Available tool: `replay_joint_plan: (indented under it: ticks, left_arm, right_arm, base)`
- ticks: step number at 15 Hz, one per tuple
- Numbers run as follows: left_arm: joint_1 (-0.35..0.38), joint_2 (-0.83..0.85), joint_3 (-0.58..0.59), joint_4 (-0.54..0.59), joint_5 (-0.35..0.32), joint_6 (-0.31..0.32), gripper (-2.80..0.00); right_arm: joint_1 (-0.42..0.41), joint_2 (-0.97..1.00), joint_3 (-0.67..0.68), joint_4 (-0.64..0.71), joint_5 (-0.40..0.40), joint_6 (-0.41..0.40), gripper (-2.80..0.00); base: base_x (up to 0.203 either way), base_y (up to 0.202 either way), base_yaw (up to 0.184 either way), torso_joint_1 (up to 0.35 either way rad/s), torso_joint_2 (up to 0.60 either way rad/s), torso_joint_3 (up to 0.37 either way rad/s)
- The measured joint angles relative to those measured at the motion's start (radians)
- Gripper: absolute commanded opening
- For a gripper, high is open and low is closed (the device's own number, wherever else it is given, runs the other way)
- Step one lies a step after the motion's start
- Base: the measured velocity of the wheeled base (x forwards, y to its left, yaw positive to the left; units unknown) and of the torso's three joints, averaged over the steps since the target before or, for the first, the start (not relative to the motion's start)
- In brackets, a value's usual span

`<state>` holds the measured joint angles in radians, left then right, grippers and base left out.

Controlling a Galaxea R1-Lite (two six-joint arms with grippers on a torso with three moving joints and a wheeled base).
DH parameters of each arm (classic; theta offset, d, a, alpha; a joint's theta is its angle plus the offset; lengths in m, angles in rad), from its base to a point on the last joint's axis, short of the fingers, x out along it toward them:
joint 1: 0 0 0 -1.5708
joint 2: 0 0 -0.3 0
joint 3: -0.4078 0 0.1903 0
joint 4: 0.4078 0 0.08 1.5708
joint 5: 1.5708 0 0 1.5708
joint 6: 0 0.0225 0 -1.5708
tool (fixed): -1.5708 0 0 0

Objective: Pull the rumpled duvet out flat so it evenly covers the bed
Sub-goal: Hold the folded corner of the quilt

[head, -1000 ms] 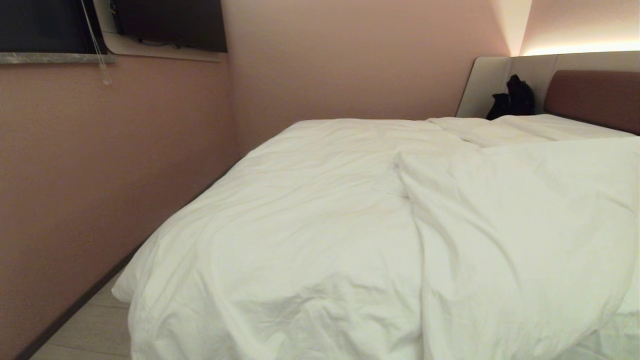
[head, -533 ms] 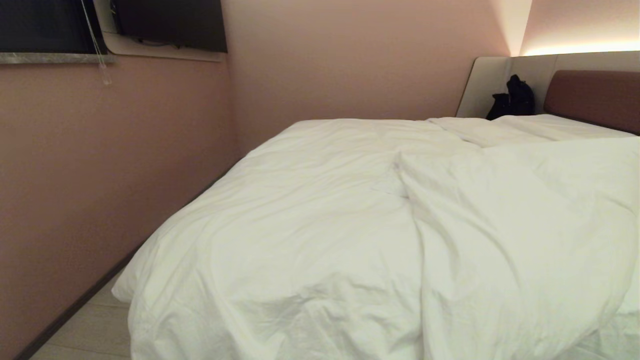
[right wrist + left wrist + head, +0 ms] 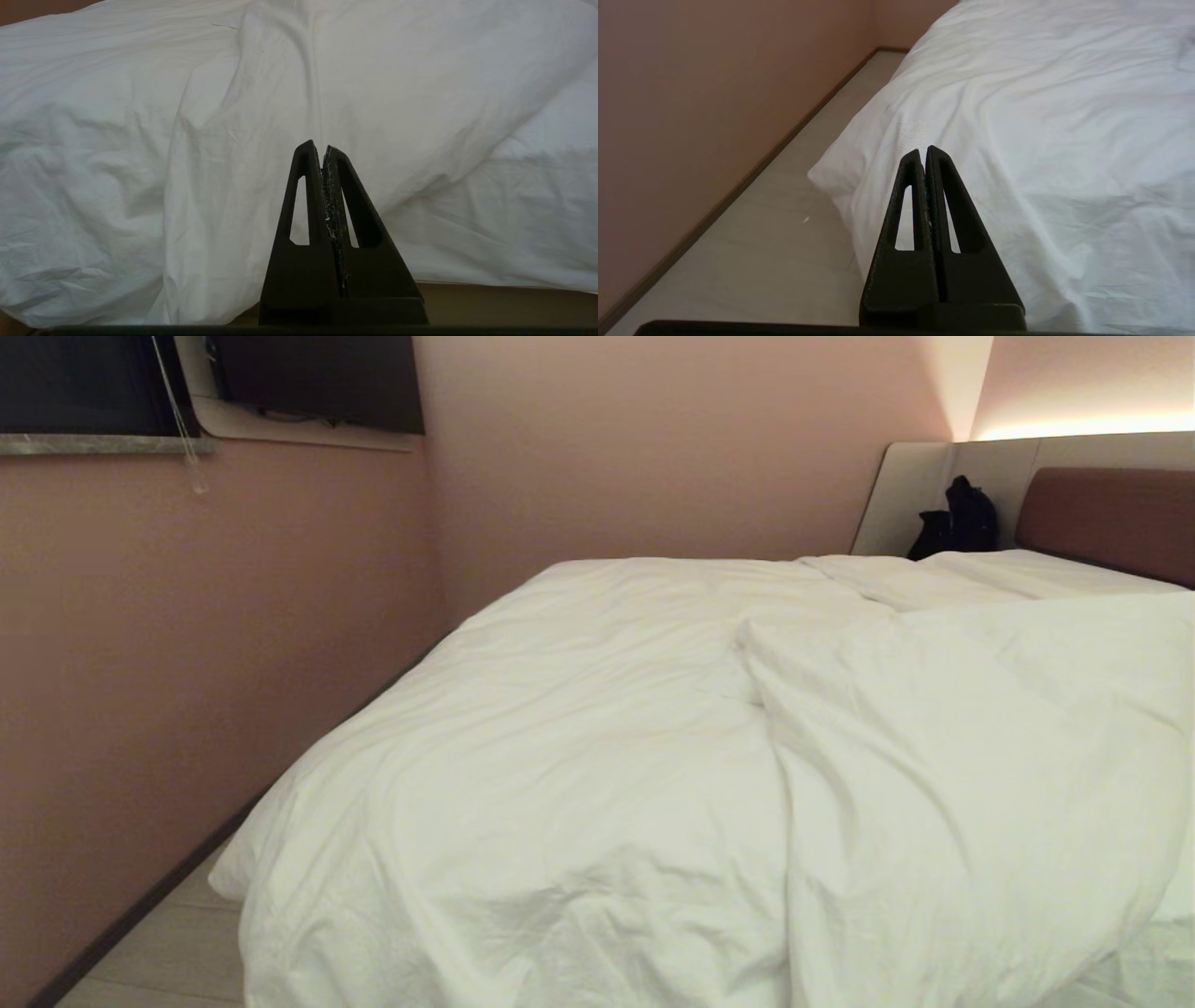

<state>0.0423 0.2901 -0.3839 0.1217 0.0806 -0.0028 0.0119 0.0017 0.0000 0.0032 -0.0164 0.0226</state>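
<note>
The left gripper (image 3: pixel 926 150) is clenched, fingertips pressed together with nothing between them. It hangs clear of the cloth, off the near side of the bed (image 3: pixel 1102 518). In its wrist view the duvet (image 3: pixel 1041 116) lies ahead from 12 to 3 o'clock of the tips, and its near corner (image 3: pixel 822 175) droops over the mattress edge at about 10 o'clock, above the pale floor (image 3: pixel 752 252).

The right gripper (image 3: pixel 322 148) is likewise clenched and empty. In its wrist view the duvet (image 3: pixel 140 140) fills the frame, with a raised fold (image 3: pixel 308 60) running away from the tips toward 12 o'clock. A brown strip, probably the bed base (image 3: pixel 514 303), shows below the hanging edge at about 4 o'clock.

In the head view the duvet (image 3: pixel 579 756) covers the bed with its long axis running from the left, the foot, to the right, the headboard. A doubled-over layer (image 3: pixel 980 756) lies on the right half, its edge running from 12 to 6 o'clock down the middle. The surplus thus lies on the right arm's side, and the right gripper is judged nearer to it; the left gripper is nearer the drooping corner.

Neither arm appears in the head view. The right side and the near side of the bed are cut off by the frame. The pillow (image 3: pixel 1018 569) is partly covered. A dark object (image 3: pixel 957 518) against the grey side panel cannot be identified.
</note>
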Motion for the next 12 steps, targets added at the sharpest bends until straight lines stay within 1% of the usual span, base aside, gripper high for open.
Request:
replay_joint_plan:
  ticks: [3, 7, 9, 12]
  left_arm:
    - [-0.028, -0.063, 0.027, 0.001, 0.001, 0.010, -2.80]
    - [-0.033, -0.168, 0.081, -0.001, 0.000, 0.051, -2.80]
    - [-0.033, -0.212, 0.103, -0.009, 0.000, 0.058, -2.80]
    - [-0.033, -0.267, 0.171, -0.092, 0.000, 0.089, -2.80]
  right_arm:
    - [0.000, 0.000, 0.000, 0.000, 0.000, 0.000, -2.80]
    - [0.000, 0.000, 0.000, 0.000, 0.000, 0.000, -2.80]
    - [0.000, 0.000, 0.000, 0.000, 0.000, 0.000, -2.80]
    - [0.000, 0.000, 0.000, 0.000, 0.000, 0.000, -2.80]
  base:
    - [0.000, 0.000, 0.000, 0.000, 0.00, 0.000]
    - [0.000, 0.000, 0.000, 0.000, 0.00, 0.000]
    - [0.000, 0.000, 0.000, 0.000, 0.00, 0.000]
    - [0.000, 0.000, 0.000, 0.000, 0.00, 0.000]
